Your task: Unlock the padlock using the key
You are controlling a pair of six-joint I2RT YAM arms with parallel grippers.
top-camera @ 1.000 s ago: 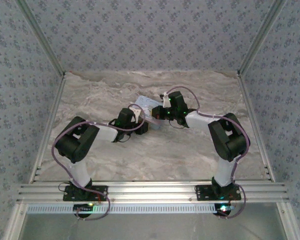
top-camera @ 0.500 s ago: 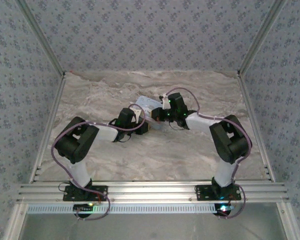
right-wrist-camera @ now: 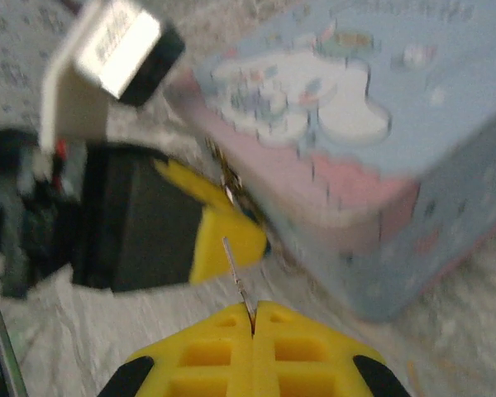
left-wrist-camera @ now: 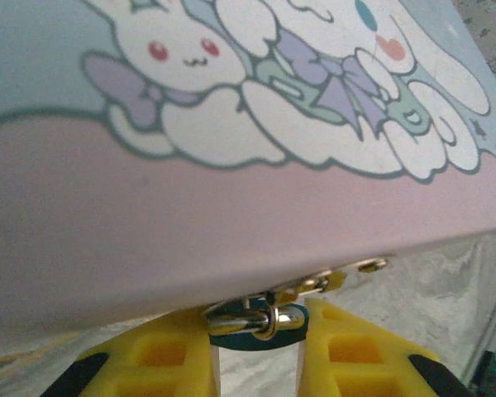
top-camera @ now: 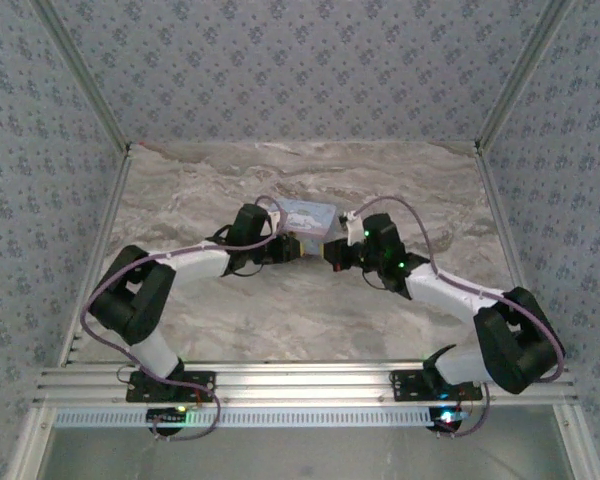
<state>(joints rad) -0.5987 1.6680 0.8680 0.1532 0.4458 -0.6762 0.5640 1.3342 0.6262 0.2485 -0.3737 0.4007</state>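
Pastel tin (left-wrist-camera: 231, 207) overhanging padlock (left-wrist-camera: 256, 339) pinched by left pincer (left-wrist-camera: 255, 324), right pincer (right-wrist-camera: 253, 313) pinching key (right-wrist-camera: 234, 269)

Two robot arms stand at one marbled table (top-camera: 230, 320): a left arm (top-camera: 195, 262) and a right arm (top-camera: 450, 293). There are two yellow-fingered grippers, a left gripper (left-wrist-camera: 259, 351) and a right gripper (right-wrist-camera: 253, 318). There is one pastel cartoon tin (top-camera: 308, 214), one tiny teal padlock (left-wrist-camera: 264, 321) and one thin key (right-wrist-camera: 236, 277).
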